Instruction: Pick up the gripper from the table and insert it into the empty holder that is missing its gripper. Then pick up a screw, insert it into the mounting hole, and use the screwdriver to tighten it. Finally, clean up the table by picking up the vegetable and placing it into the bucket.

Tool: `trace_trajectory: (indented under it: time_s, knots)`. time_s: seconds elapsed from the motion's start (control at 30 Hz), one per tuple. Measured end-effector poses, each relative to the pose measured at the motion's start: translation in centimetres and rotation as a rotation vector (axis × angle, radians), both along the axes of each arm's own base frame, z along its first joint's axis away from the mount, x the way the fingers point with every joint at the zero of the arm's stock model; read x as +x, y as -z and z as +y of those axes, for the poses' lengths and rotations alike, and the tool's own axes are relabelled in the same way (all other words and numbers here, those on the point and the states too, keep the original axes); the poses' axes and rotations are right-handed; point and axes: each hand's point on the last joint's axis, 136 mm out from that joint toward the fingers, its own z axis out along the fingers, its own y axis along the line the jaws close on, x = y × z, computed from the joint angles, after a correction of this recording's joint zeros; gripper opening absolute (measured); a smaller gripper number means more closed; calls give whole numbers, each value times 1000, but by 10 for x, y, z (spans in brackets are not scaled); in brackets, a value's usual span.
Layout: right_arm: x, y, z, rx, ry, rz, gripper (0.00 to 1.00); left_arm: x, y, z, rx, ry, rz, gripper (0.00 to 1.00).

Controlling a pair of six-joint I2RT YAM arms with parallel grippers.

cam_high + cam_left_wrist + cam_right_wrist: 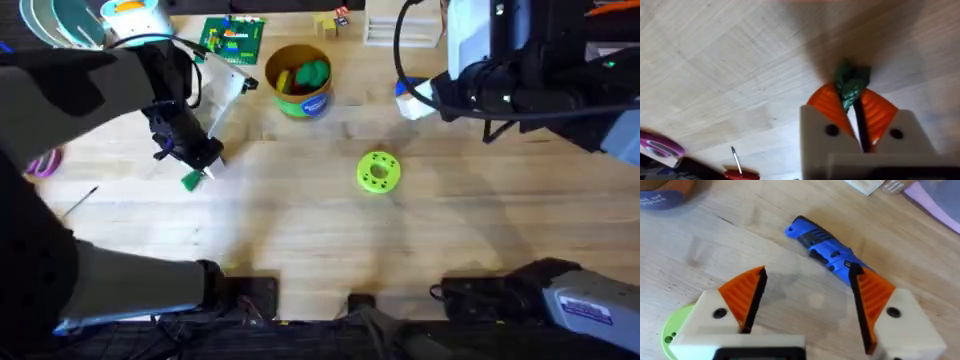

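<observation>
- The vegetable [851, 82] — small, green, crinkly and floppy, pinched between the two orange ribbed pads [827, 107] of the left gripper [200, 172], just above the pale wooden table [300, 230], left of the middle.
- Left gripper clamped tight on the vegetable; white blocky fingers, a thin dark gap between the pads, a dark shadow on the wood right under the leaf.
- Lots of bare wood all around that spot, smooth with fine grain lines, open toward the front edge.
- The bucket [300, 82] well apart, farther back near the middle — round, yellow-tan, blue label on its side, with a rounded green toy [312, 72] and something yellow and red inside.
- A lime-green disc [378, 171] with small holes, flat and round, alone on the wood right of the middle.
- A utility knife — blue, thick and angled, ridged dark grip — flat on the table at the back right, just beyond the right gripper [807, 297].
- Right gripper with its fingers spread wide apart, nothing between them; orange wedge-shaped ribbed tips on white blocks.
- A small red-handled screwdriver [738, 167] with a thin metal shaft near the left edge, beside a pink and purple round thing [660, 149].
- A green toy-brick baseplate [232, 40] at the back edge, left of the bucket.
</observation>
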Motion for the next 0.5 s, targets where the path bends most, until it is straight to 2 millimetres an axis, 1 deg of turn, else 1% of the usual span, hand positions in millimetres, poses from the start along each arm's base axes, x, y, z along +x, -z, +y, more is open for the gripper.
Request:
trace_trajectory:
  time_s: [0.03,0.07,0.17,0.23,0.3,0.37,0.43,0.5]
  knots:
    - [0,0,0,0,0,0,993,3,0,1,2,0,-11,63]
    - [0,0,0,0,0,0,994,5,0,2,4,-1,-22,26]
    - [0,0,0,0,0,0,994,10,-3,2,6,-4,-49,23]
    - [0,0,0,0,0,0,994,12,-10,2,3,-4,-78,23]
    - [0,0,0,0,0,0,994,16,-23,-2,-13,-2,-131,23]
    - [0,0,0,0,0,0,994,23,-40,-8,-43,-5,-206,23]
    - [0,0,0,0,0,0,994,37,-63,-15,-87,-23,-309,23]
    - [0,0,0,0,0,0,994,58,-90,-24,-153,-47,-441,23]
